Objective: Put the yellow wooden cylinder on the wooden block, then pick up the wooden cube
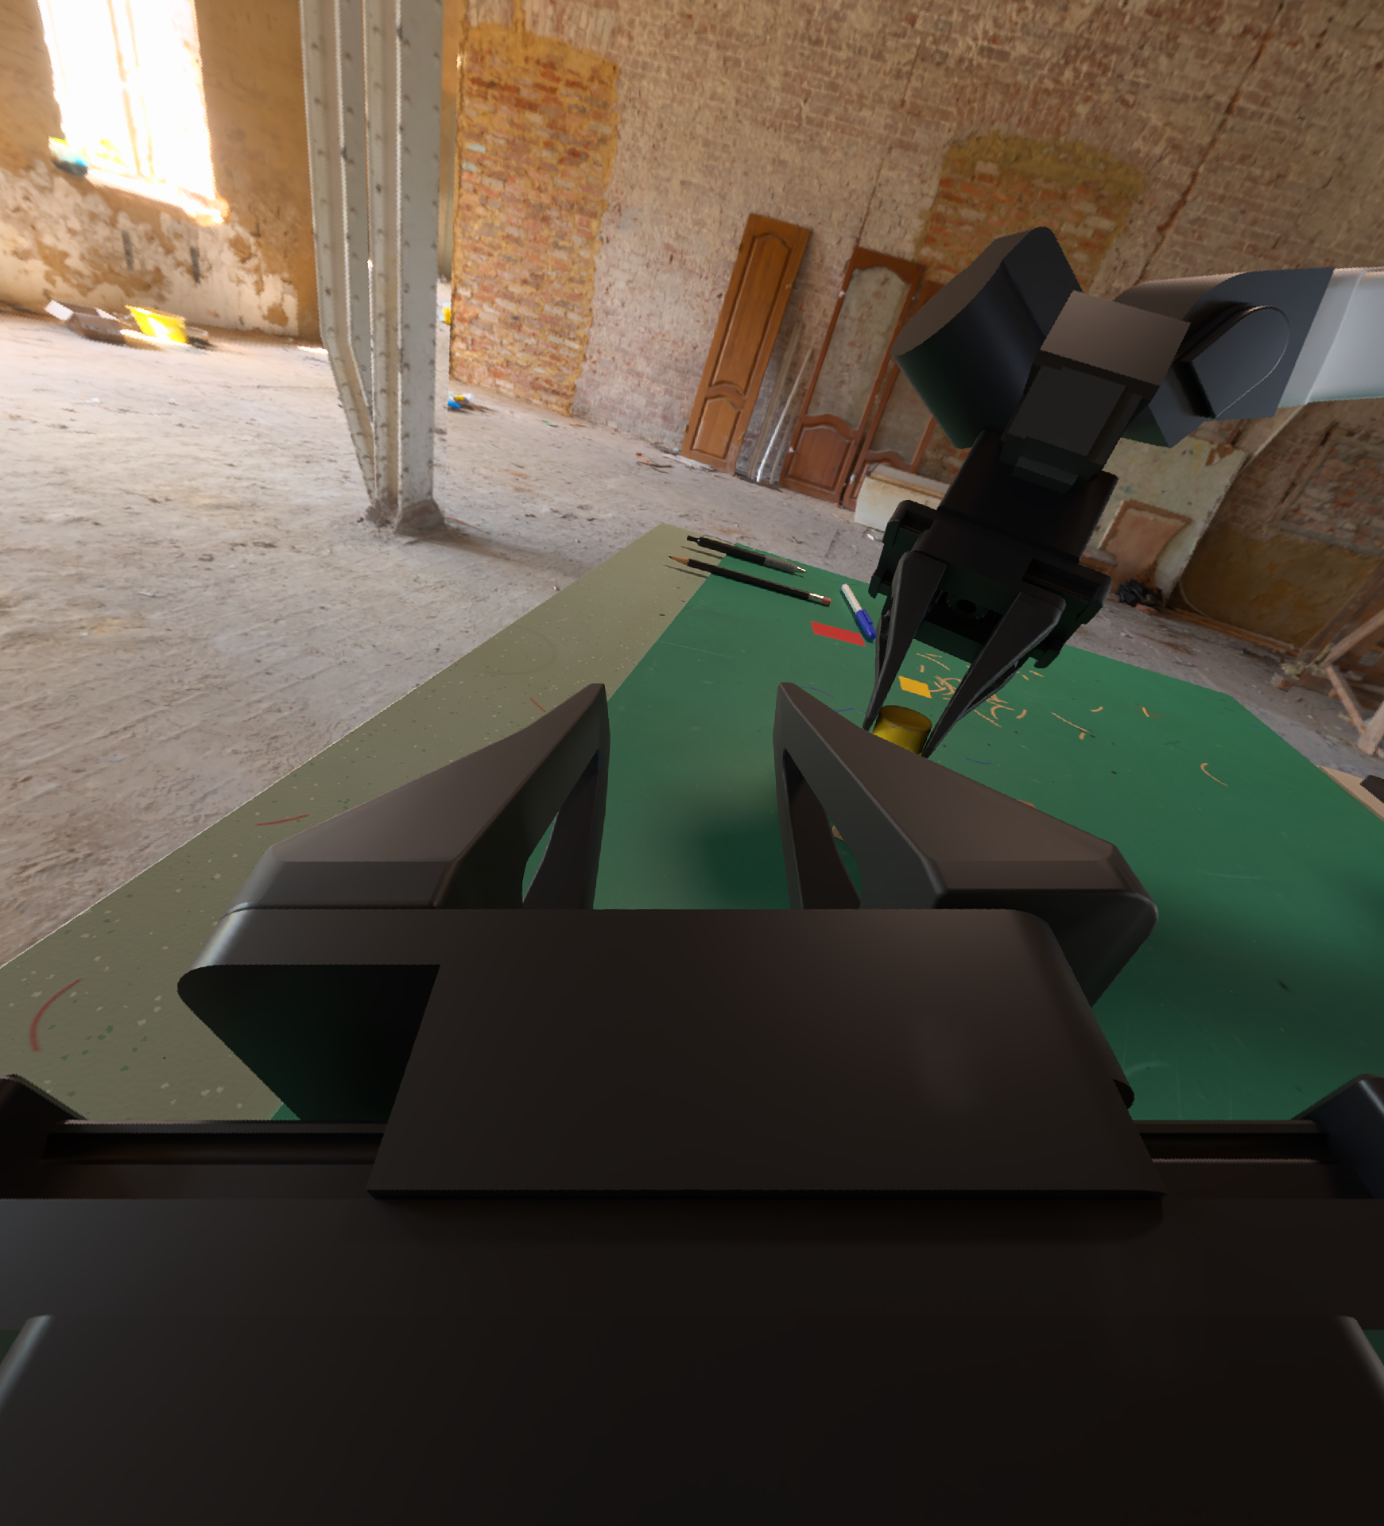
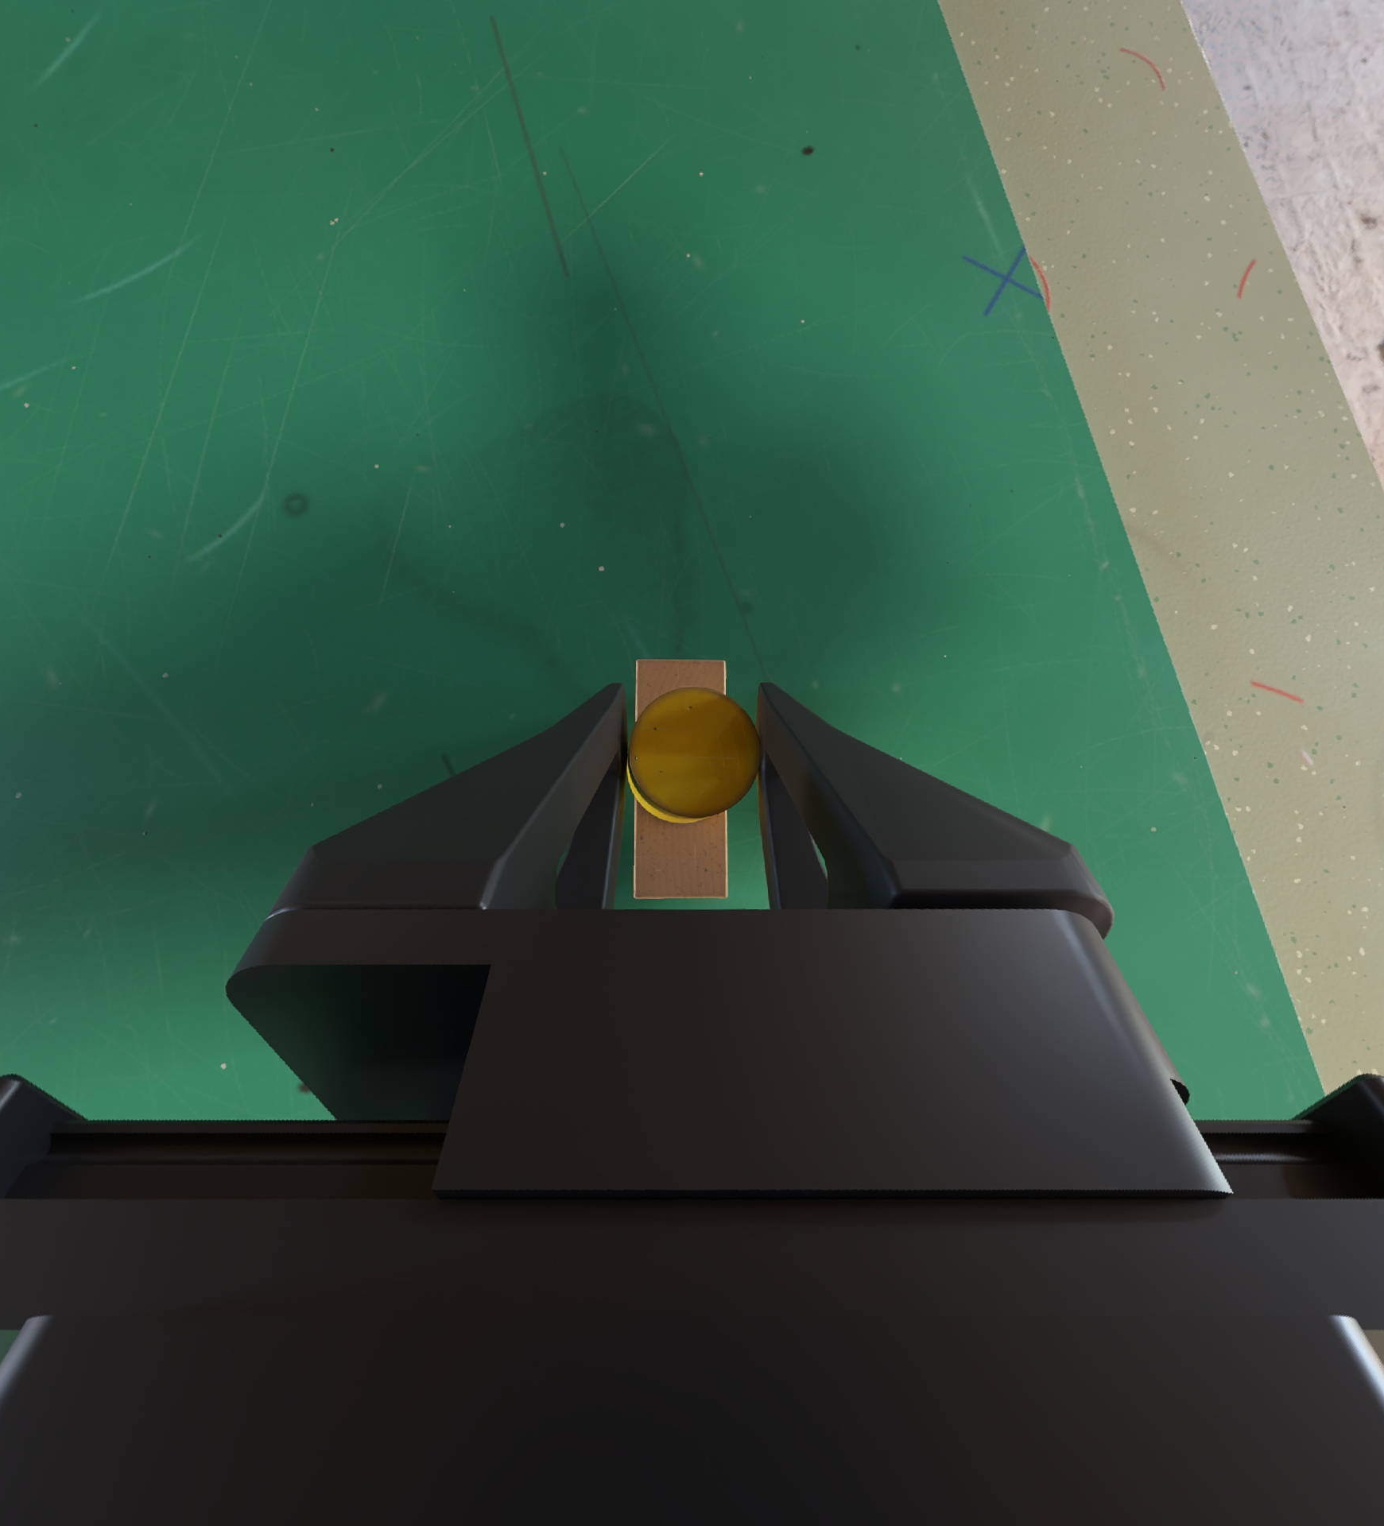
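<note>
Surface: scratched green mat is being overlooked.
Right gripper: yellow wooden cylinder is being gripped between the jaws, above tan wooden block.
Left gripper: jaws are being held apart, empty.

The right hand points almost straight down at the table, its two dark fingers drawn in close, each pressed against a side of the yellow wooden cylinder between them. In the left wrist view this hand hangs from a bent wrist, its pale forearm reaching in from the right. The left hand sits low and leans forward over the table, fingers parted with nothing between them; it seems to hover, though its height is hard to judge.
</note>
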`<state>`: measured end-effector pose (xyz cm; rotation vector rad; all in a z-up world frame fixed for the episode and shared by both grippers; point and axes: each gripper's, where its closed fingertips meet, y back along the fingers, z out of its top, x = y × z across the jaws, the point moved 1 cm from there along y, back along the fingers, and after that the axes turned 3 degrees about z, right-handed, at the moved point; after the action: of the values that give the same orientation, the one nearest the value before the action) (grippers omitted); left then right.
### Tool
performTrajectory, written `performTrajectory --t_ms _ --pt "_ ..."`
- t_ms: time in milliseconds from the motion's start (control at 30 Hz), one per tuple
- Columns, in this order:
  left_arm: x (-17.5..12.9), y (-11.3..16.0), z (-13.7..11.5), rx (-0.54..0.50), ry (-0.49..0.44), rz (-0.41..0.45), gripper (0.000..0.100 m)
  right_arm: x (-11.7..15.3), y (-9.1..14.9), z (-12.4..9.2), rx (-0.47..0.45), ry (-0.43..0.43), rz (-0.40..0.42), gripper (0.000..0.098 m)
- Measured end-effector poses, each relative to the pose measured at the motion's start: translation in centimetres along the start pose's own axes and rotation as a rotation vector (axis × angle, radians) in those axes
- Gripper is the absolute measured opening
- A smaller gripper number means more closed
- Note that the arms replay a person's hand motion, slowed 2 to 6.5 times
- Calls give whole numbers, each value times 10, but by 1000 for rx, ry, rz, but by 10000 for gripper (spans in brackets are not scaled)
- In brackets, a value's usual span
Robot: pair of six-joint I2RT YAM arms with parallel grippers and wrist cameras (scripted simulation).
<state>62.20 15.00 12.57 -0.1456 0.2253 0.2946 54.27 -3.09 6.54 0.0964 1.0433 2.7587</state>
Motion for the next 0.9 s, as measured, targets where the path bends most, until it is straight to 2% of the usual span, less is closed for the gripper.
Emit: performTrajectory --t_ms 433,467,600,900 --pt "0 0 0 2 0 -3 338 0 0 0 -3 -4 7 263" --pt "0 0 0 2 0 -3 339 0 0 0 -4 -5 8 281" --pt "0 0 0 3 -1 -4 343 1 -1 -1 -5 -10 13 483" --pt "0 0 0 3 3 -5 341 1 -1 -1 -18 -29 20 582"
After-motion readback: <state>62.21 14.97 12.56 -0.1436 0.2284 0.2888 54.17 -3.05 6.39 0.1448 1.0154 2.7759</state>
